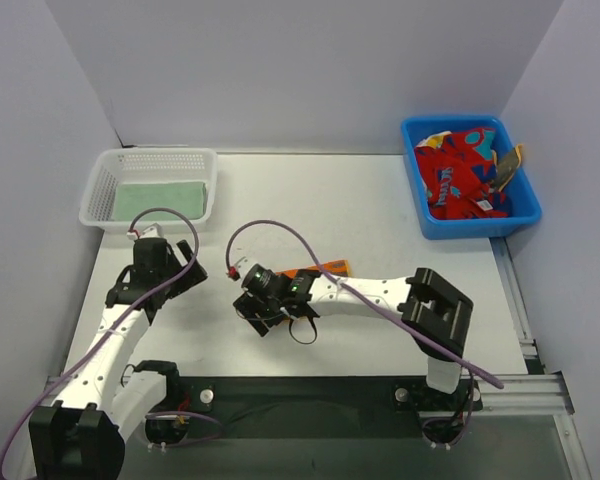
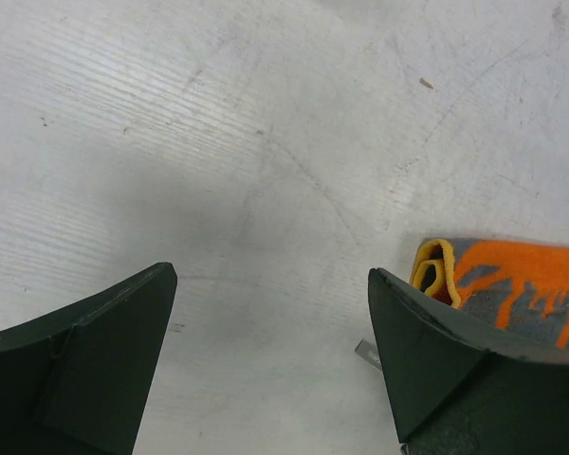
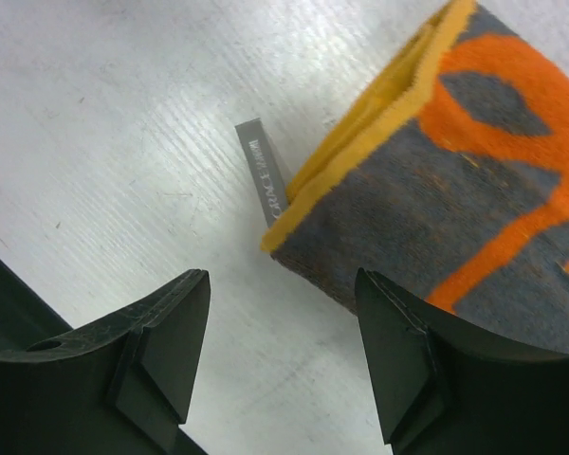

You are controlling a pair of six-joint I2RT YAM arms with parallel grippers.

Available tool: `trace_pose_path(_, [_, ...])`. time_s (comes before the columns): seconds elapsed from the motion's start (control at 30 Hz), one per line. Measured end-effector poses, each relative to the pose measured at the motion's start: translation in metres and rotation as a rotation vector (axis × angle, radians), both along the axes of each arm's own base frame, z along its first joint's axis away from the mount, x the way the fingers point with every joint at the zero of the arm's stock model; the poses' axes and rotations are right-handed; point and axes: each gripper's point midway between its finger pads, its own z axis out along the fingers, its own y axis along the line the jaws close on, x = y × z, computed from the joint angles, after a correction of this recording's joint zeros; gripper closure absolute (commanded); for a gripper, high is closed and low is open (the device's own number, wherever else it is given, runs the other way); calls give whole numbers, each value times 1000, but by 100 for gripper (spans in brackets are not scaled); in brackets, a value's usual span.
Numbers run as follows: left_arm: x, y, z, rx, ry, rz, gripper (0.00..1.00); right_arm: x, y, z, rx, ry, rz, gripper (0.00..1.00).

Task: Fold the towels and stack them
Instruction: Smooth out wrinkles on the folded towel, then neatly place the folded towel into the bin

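A folded orange towel with grey marks and a yellow edge [image 3: 446,180] lies flat on the table, with a small grey label [image 3: 262,171] sticking out at its corner. In the top view the orange towel [image 1: 320,268] is mostly hidden under my right arm. My right gripper [image 3: 283,277] is open just off the towel's corner, with the towel's edge and bare table showing between its fingers. My left gripper [image 2: 270,275] is wide open over bare table, and the orange towel [image 2: 522,284] shows just beyond its right finger. A pale green towel [image 1: 160,198] lies folded in the white basket. Red towels [image 1: 462,170] are bunched in the blue bin.
The white mesh basket [image 1: 98,192] stands at the back left and the blue bin [image 1: 420,215] at the back right. In the top view my left gripper [image 1: 188,264] and right gripper [image 1: 278,314] hang over the near middle of the table, with purple cables looping above both arms.
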Motion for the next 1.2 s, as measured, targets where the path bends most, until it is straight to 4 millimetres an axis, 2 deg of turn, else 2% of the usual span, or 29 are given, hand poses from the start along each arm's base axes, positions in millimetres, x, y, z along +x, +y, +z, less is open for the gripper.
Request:
trace_pose_path(0.17, [-2, 3, -4, 24, 18, -29, 6, -2, 17, -17, -76, -33, 62, 43])
trace_pose_path(0.33, [-3, 3, -7, 21, 31, -42, 6, -1, 19, -40, -160, -60, 96, 48])
trace_pose_path(0.43, [-3, 2, -7, 16, 32, -46, 6, 4, 25, -36, -177, -93, 109, 57])
trace_pose_path(0.53, [-3, 2, -7, 13, 31, -46, 6, 7, 29, -38, -210, -126, 123, 72])
trace_pose_path(0.57, [-3, 2, -7, 13, 32, -46, 6, 8, 30, -39, -225, -143, 126, 87])
trace_pose_path(0.63, [-3, 2, -7, 11, 33, -44, 6, 9, 29, -38, -251, -178, 136, 98])
trace_pose_path(0.67, [-3, 2, -7, 10, 33, -44, 6, 10, 28, -38, -262, -192, 135, 100])
trace_pose_path(0.83, [-5, -6, -10, -34, 47, -66, 6, 11, 22, -37, -265, -220, 128, 100])
trace_pose_path(0.93, [-9, -17, -20, -98, 76, -77, 5, 9, 4, -36, -217, -199, 111, 100])
trace_pose_path(1.07, [-20, -39, -43, -235, 145, -83, 3, 12, -22, -32, -108, -160, 62, 100])
trace_pose_path(1.2, [-29, -71, -54, -349, 194, -112, 3, 19, -32, -24, 38, -139, 2, 100])
